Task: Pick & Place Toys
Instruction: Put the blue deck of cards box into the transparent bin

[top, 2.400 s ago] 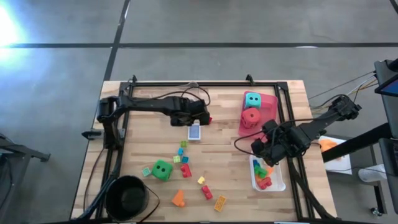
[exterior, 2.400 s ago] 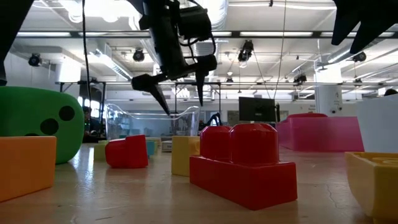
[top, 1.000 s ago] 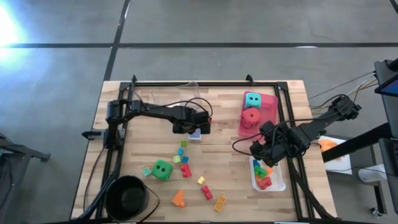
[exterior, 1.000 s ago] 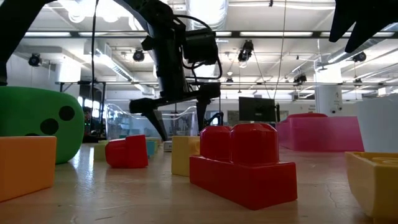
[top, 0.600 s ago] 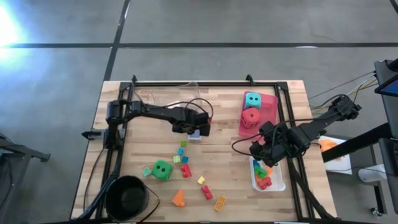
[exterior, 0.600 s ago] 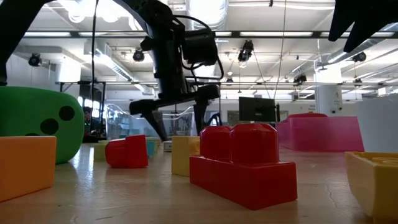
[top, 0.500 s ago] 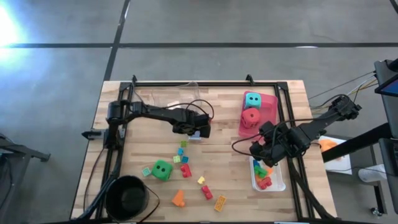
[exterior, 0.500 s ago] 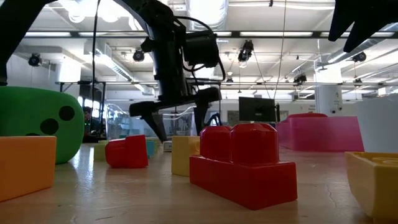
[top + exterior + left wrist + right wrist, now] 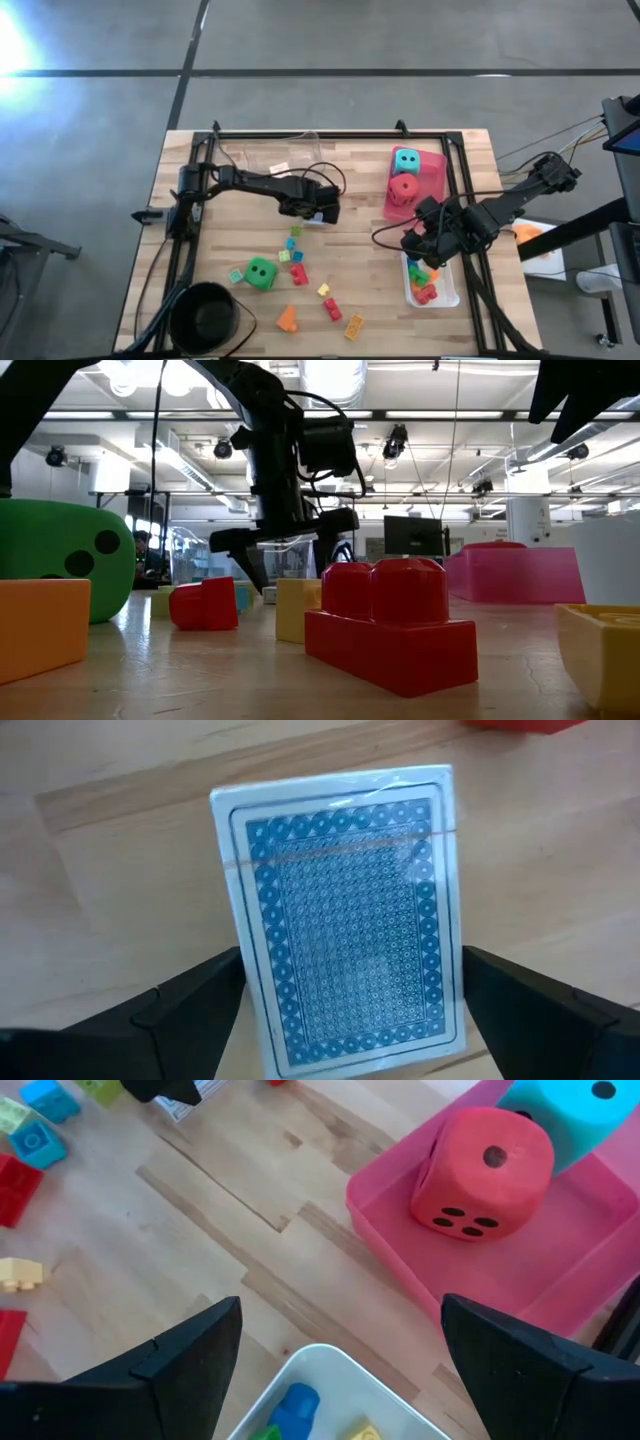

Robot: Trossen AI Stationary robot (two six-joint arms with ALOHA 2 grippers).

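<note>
The blue card box (image 9: 345, 915) lies flat on the table. My left gripper (image 9: 352, 955) is open and low over it, one finger beside each long side of the box. In the high view my left gripper (image 9: 318, 212) covers the box. The green die (image 9: 261, 272) and several small bricks (image 9: 298, 270) lie on the table nearer the front edge. The teal die (image 9: 405, 160) and the red die (image 9: 403, 188) sit in the pink tray (image 9: 435, 170). My right gripper (image 9: 420, 245) is open and empty, above the table between the pink tray and the white tray (image 9: 448, 292). My left gripper comes from above with its fingers (image 9: 200, 1005) close beside the card box's two long edges (image 9: 240, 950). I cannot tell whether they touch it. The box lies flat on the table.
The white tray holds several bricks. A black bowl (image 9: 205, 318) stands at the near left corner. A clear tray (image 9: 265, 155) stands at the far edge. In the low view red, yellow and orange bricks (image 9: 395, 620) lie close to the camera.
My left gripper has gone down onto the card box and a little toward the table's near right. Its fingers have stayed open and now stand on either side of the box. The box has stayed where it was.
</note>
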